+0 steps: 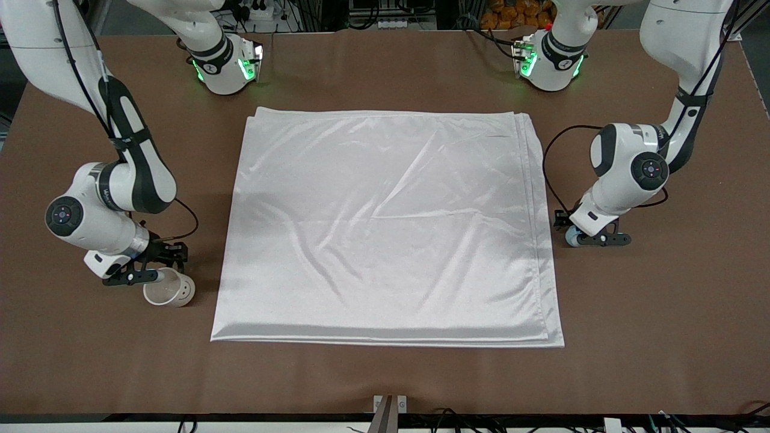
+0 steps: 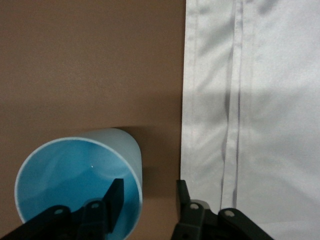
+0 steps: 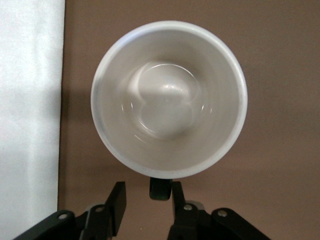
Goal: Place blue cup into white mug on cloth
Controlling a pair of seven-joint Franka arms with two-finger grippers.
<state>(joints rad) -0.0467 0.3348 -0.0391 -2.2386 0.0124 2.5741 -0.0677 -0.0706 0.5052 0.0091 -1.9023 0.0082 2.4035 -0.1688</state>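
The white mug [image 1: 169, 291] stands on the brown table beside the cloth [image 1: 385, 228], toward the right arm's end. My right gripper [image 1: 160, 268] is low at it. In the right wrist view its fingers [image 3: 117, 200] stand apart on either side of the mug's black handle [image 3: 161, 189]; one finger is right against the handle, the other is clear of it. The blue cup [image 1: 572, 236] stands off the cloth toward the left arm's end. My left gripper [image 2: 149, 197] straddles the cup's [image 2: 75, 175] wall, one finger inside, one outside, with gaps showing.
The folded cloth covers the middle of the table, its layered edge [image 2: 232, 100] close to the blue cup. Both arm bases [image 1: 231, 66] with green lights stand along the table's back edge. A small metal mount [image 1: 390, 409] sits at the front edge.
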